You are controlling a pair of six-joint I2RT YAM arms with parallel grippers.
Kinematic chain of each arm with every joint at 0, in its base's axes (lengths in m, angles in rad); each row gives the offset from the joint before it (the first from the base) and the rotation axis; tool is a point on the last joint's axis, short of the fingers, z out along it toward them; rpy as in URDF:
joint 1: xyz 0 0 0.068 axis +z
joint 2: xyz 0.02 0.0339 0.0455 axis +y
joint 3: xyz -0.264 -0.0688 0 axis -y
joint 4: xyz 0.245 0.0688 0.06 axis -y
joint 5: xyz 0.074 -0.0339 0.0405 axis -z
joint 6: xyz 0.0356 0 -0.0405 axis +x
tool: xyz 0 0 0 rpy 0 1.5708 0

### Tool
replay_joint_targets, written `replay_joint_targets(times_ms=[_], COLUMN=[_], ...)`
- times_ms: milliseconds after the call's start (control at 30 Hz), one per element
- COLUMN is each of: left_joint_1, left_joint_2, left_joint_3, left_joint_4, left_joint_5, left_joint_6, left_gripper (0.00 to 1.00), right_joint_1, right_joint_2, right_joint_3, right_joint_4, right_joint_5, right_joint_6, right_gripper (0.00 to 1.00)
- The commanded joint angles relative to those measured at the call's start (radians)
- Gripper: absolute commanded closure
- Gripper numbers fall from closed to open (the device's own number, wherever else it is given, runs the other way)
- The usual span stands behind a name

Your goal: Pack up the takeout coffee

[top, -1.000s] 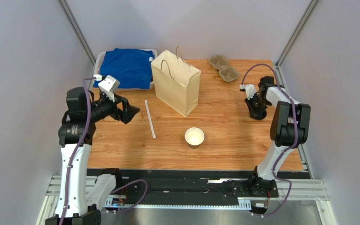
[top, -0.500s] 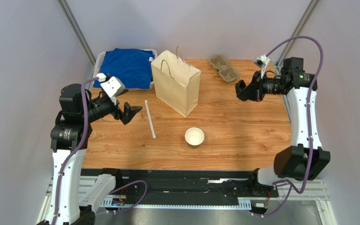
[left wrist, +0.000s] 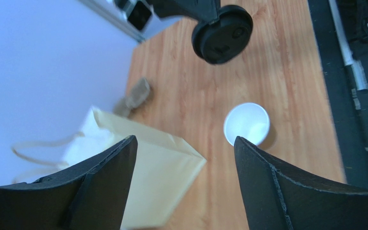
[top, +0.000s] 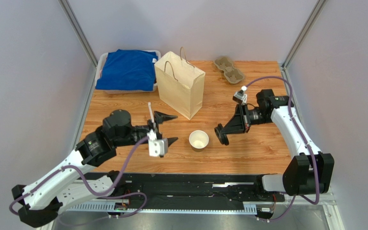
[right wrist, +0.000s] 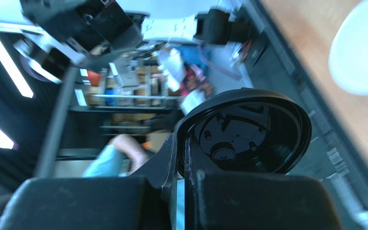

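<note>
The takeout coffee's paper cup [top: 199, 140] stands upright and uncovered on the wooden table [top: 248, 153], in front of the paper bag [top: 180, 84]. Its round black lid [top: 221, 135] hangs on edge just right of the cup, with my right gripper [top: 225, 130] shut on its rim. The right wrist view shows the lid's underside [right wrist: 248, 132] beside the shut fingers [right wrist: 171, 158] and the cup [right wrist: 363, 52] at upper right. My left gripper [top: 170, 128] is open and holds nothing, just left of the cup. The left wrist view shows the cup [left wrist: 247, 123], the lid [left wrist: 222, 33] and the bag [left wrist: 147, 177] beyond my left gripper [left wrist: 185, 140].
A thin white straw [top: 151, 111] lies left of the bag, partly under my left gripper. A grey-brown pulp cup tray [top: 228, 68] sits at the back right. A bin with a blue cloth [top: 126, 69] is at the back left.
My right arm swung from the back right to the cup's right side with the lid. My left arm reached forward to the cup's left; its jaws narrowed a little.
</note>
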Motion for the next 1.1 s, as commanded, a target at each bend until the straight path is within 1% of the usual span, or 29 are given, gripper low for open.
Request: replay_joint_targets(times_ms=[0,33,67,100,133,167,200,233,267,333,367,400,433,467,533,600,667,700,733,800,833,900,933,967,1000,1033,1067], left_joint_1=[-0.189,-0.23,-0.243,-0.247,-0.25,-0.25,-0.25,-0.249,-0.249,-0.247,-0.249,-0.249,-0.249,-0.249,-0.249,-0.249,-0.249,-0.25,-0.249,-0.25,-0.25,-0.249,-0.249,-0.249,-0.249,-0.249,-0.249], left_joint_2=[-0.006,0.002,0.023,0.035,0.067,0.09,0.113,0.153,0.164,0.14,0.128,0.118,0.114,0.118,0.14,0.153,0.167,0.173,0.173,0.17,0.169,0.158,0.152,0.143,0.129,0.124,0.123], left_joint_3=[-0.13,-0.148,-0.154,-0.145,-0.127,-0.075,-0.044,-0.014,0.025,0.013,-0.036,-0.056,-0.07,-0.085,-0.095,-0.101,-0.122,-0.131,-0.148,-0.159,-0.162,-0.164,-0.164,-0.165,-0.164,-0.155,-0.145], left_joint_4=[0.301,0.332,0.379,0.395,0.407,0.419,0.416,0.392,0.384,0.419,0.506,0.543,0.575,0.588,0.617,0.643,0.715,0.741,0.792,0.826,0.835,0.815,0.798,0.778,0.727,0.69,0.651], left_joint_5=[-0.149,-0.152,-0.149,-0.147,-0.161,-0.188,-0.222,-0.289,-0.299,-0.302,-0.298,-0.279,-0.244,-0.239,-0.276,-0.278,-0.244,-0.203,-0.18,-0.151,-0.15,-0.134,-0.111,-0.082,-0.013,0.026,0.064], left_joint_6=[0.413,0.444,0.431,0.379,0.298,0.097,-0.015,-0.121,-0.284,-0.426,-0.552,-0.595,-0.67,-0.706,-0.784,-0.794,-0.771,-0.752,-0.704,-0.618,-0.528,-0.437,-0.344,-0.303,-0.271,-0.22,-0.203], left_gripper=[0.23,0.25,0.29,0.33,0.35,0.36,0.39,0.39,0.41,0.41,0.4,0.38,0.38,0.38,0.38,0.39,0.39,0.38,0.38,0.35,0.34,0.28,0.26,0.21,0.18,0.14,0.03], right_joint_1=[0.019,0.019,0.02,0.019,0.023,0.023,0.023,0.022,0.023,0.022,0.023,0.022,0.023,0.025,0.026,0.052,0.075,0.104,0.115,0.134,0.143,0.179,0.192,0.224,0.242,0.259,0.276], right_joint_2=[-0.071,-0.075,-0.074,-0.074,-0.077,-0.079,-0.072,-0.072,-0.071,-0.075,-0.075,-0.082,-0.085,-0.091,-0.108,-0.115,-0.12,-0.12,-0.12,-0.128,-0.137,-0.143,-0.157,-0.164,-0.172,-0.181,-0.193], right_joint_3=[-0.11,-0.112,-0.101,-0.057,-0.036,-0.017,0.006,0.039,0.05,0.073,0.081,0.09,0.119,0.136,0.199,0.242,0.286,0.294,0.299,0.273,0.261,0.235,0.229,0.219,0.203,0.193,0.184], right_joint_4=[0.055,0.05,0.01,-0.12,-0.165,-0.196,-0.263,-0.297,-0.323,-0.325,-0.325,-0.325,-0.325,-0.323,-0.323,-0.323,-0.323,-0.322,-0.307,-0.248,-0.189,-0.168,-0.155,-0.138,-0.118,-0.059,-0.028], right_joint_5=[-0.188,-0.188,-0.188,-0.188,-0.188,-0.19,-0.19,-0.19,-0.19,-0.19,-0.19,-0.19,-0.19,-0.19,-0.19,-0.19,-0.19,-0.19,-0.19,-0.188,-0.188,-0.188,-0.188,-0.188,-0.188,-0.188,-0.188], right_joint_6=[0.382,0.393,0.261,0.181,0.119,0.049,-0.01,-0.057,-0.091,-0.11,-0.116,-0.119,-0.118,-0.116,-0.113,-0.112,-0.107,-0.101,-0.089,-0.034,0.03,0.045,0.04,0.048,0.062,0.085,0.139], right_gripper=[1.0,1.0,1.0,1.0,1.0,1.0,1.0,1.0,1.0,1.0,1.0,1.0,1.0,1.0,1.0,1.0,1.0,1.0,1.0,1.0,1.0,1.0,1.0,1.0,1.0,1.0,1.0])
